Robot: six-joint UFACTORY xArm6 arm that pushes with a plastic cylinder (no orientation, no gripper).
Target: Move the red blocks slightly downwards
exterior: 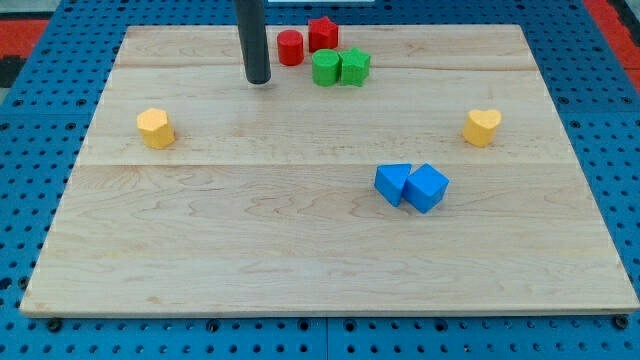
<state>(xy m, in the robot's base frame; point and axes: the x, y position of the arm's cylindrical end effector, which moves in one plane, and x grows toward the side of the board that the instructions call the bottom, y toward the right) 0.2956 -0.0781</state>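
My tip [258, 80] stands just left of the red cylinder [290, 48] and red star [322, 34] — approach step, touching nothing. Next it must get above them — no gripper, so nothing held.

Bright, even light falls from above, leaving only short, soft shadows under the blocks. The wooden board [300, 240] shows no glare. Focus seems slightly soft throughout, edges mostly undistorted.

The rod [255, 40] is cut off by the view's top edge, and the red star block [322, 33] stands clear of the red cylinder [290, 47]
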